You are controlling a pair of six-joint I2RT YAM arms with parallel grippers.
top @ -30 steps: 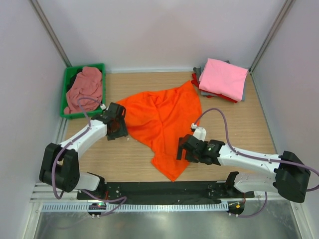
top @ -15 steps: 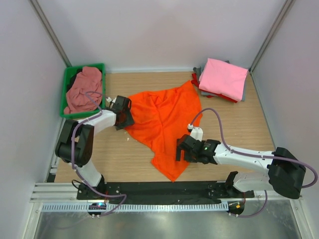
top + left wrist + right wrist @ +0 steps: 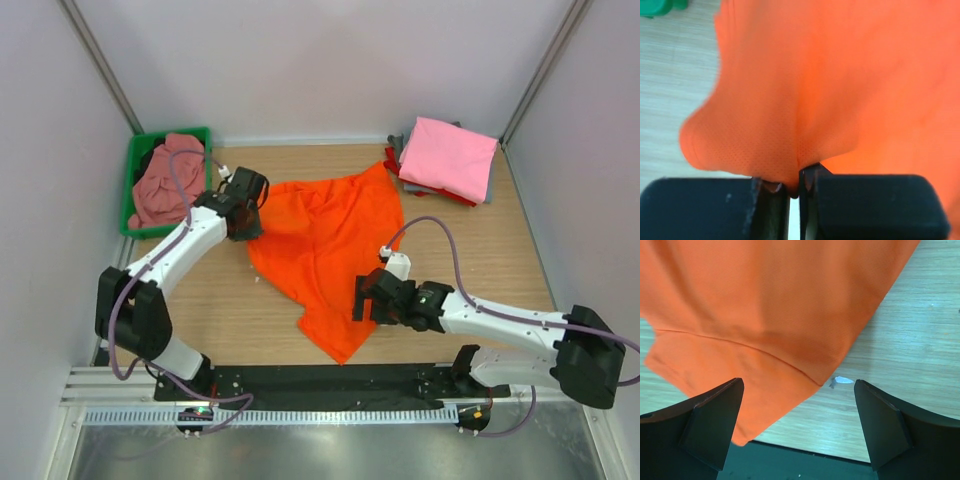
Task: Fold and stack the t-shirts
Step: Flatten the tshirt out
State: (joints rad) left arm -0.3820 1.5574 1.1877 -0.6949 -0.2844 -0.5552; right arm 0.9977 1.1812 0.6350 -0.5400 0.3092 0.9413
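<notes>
A bright orange t-shirt [image 3: 325, 250] lies spread and crumpled in the middle of the wooden table. My left gripper [image 3: 247, 213] is shut on its upper left edge; the left wrist view shows the orange cloth [image 3: 830, 90] pinched between the closed fingers [image 3: 795, 192]. My right gripper [image 3: 366, 297] is open at the shirt's lower right edge; in the right wrist view the orange cloth [image 3: 765, 315] lies between and beyond the spread fingers, nothing held. A folded pink t-shirt [image 3: 450, 157] tops a stack with red and grey ones at the back right. A dusty-pink shirt [image 3: 168, 182] is bunched in the bin.
A green plastic bin [image 3: 138, 160] stands at the back left against the wall. A small white scrap [image 3: 842, 380] lies on the wood by the shirt's hem. The black base rail [image 3: 330, 380] runs along the near edge. Walls close in on both sides.
My left gripper has moved up and toward the back of the table and has closed on the shirt's left edge. The right gripper has stayed near the lower right edge.
</notes>
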